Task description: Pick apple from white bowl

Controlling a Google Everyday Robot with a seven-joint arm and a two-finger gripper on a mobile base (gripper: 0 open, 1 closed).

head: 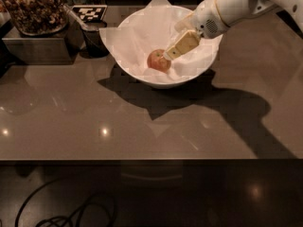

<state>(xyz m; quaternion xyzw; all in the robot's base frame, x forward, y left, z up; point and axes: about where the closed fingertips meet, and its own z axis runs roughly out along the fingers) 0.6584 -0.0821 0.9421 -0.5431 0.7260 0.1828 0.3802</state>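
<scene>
apple (158, 60): red-orange, yellowish patch
white bowl (163, 82): white paper lining
my gripper (169, 56): tan, over the bowl, beside the apple
my arm (227, 6): white
marker card (89, 12): black-and-white squares

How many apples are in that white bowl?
1. The apple lies near the middle of the white bowl, with the gripper just beside it. The crinkled paper could hide others.
</scene>
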